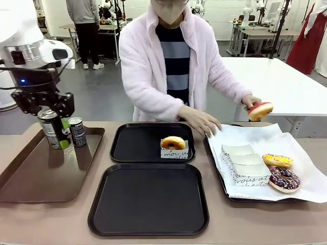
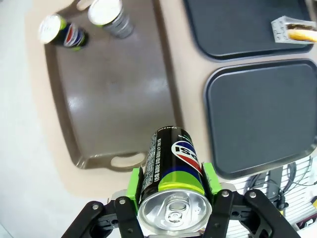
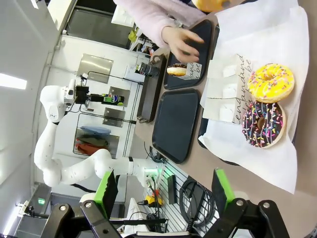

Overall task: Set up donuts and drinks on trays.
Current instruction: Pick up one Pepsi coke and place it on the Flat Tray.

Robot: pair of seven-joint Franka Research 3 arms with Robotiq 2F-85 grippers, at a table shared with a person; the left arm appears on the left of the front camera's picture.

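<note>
Progress: early.
- Far matte black square tray [image 1: 127, 150], 12 o'clock of table centre, carries one golden-glazed ring donut in a white paper sleeve [image 1: 173, 144].
- Near matte black square tray [image 1: 148, 201], 6 o'clock, is bare. No drink on either.
- Left gripper [image 1: 53, 133] pinches a slim black Pepsi can [image 1: 51, 127] from above, over the brown rectangular tray [image 1: 36, 173] at 9 o'clock. The can looks lifted clear, probably bound for a black tray.
- Person's hand [image 1: 251, 100] holds a pink-iced donut [image 1: 260, 110] at 2 o'clock, above the paper-lined tray [image 1: 306, 184].
- Yellow-iced donut [image 1: 277, 161] and chocolate-sprinkled donut [image 1: 284, 179] lie there at 3 o'clock, beside empty white sleeves [image 1: 245, 164].
- Left, by my judgement: most donuts, all drinks.

Views:
- Left wrist view shows two more cans on the brown tray's far end, a logo-side can [image 2: 64, 33] and a silver-topped can [image 2: 110, 17]. The front view gives one spare can [image 1: 77, 131] plainly.
- Right wrist view shows the right gripper [image 3: 163, 191], claw spread wide with nothing between, raised off to the side of the paper-lined tray.
</note>
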